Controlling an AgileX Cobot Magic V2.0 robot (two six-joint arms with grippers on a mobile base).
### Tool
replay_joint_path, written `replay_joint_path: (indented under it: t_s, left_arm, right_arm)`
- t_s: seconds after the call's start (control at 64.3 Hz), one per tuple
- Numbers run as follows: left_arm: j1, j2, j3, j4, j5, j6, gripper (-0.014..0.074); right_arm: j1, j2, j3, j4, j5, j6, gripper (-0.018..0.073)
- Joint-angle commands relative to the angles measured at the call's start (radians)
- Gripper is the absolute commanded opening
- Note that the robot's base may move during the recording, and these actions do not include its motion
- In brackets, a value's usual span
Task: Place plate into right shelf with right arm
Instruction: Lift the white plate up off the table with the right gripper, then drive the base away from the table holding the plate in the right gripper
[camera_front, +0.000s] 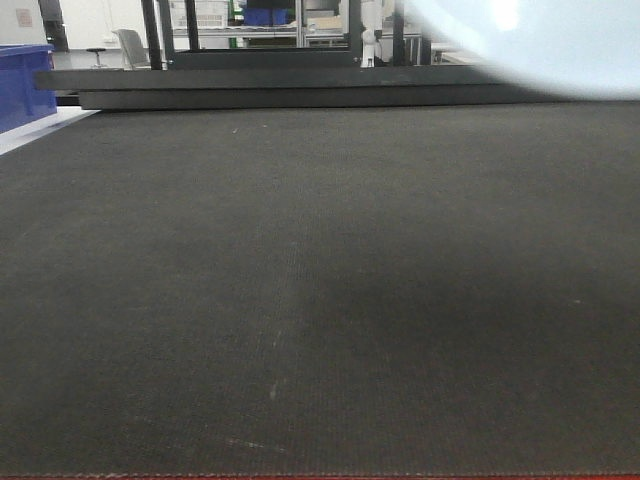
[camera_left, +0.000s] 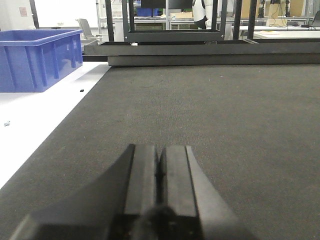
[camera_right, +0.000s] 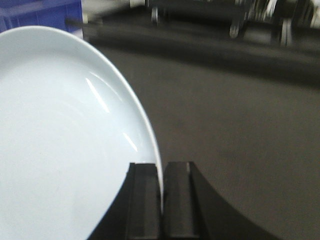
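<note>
right gripper (camera_right: 161, 172) is clamped on the plate (camera_right: 65, 135): jaws pinch a thin bit of rim edge-on. The plate stands on edge to the left of the fingers, carried above the table (camera_front: 300, 300) and not touching it. Front view catches only a blurred white arc of it over the table's far right corner. The left gripper (camera_left: 160, 155) is closed on nothing, low over the table's near left part. Risks, my read: 1) it's a narrow pinch on a glossy rim with the whole disc hanging off one side, so a fast wrist swing or hard stop could let it pivot or slide out of the pads. The right wrist view is blurred, so I can't tell how deep the rim sits. 2) The right shelf is not in any view, so ledge clearance can't be judged from here. A plate coming in tilted could clip a ledge front and get levered out of the jaws. 3) Letting go too high over a hard ledge could chip it or make it skid. Left arm is well apart from the plate, no clash that I can see. Surface: the table top is a dark grey woven-looking mat, flat, with a few pale scuffs near its front edge and a thin red strip along that edge. Left of the table is a white surface (camera_left: 30, 125) with a blue crate (camera_left: 35, 57) on it. Beyond the table's far edge are dark low beams (camera_front: 280, 88) and black upright frames (camera_left: 172, 35), then a bright workshop with benches, too blurred for detail.
</note>
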Motion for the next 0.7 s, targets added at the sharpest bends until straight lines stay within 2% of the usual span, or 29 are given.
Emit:
replay_joint_path:
  t_s: [0.0, 0.28, 0.684]
  left_arm:
    - [0.001, -0.011, 0.009, -0.002, -0.089, -0.002, -0.0047]
    - [0.001, -0.011, 0.009, -0.002, -0.089, -0.002, -0.0047]
    - [0.001, -0.011, 0.009, -0.002, -0.089, -0.002, -0.0047]
  right_arm:
    - [0.001, -0.058, -0.029, -0.044, -0.122, -0.010, 0.0055]
    - [0.001, -0.138, -0.029, -0.045, -0.191, -0.010, 0.0055]
    - [0.001, -0.138, -0.029, -0.045, -0.192, -0.010, 0.0055]
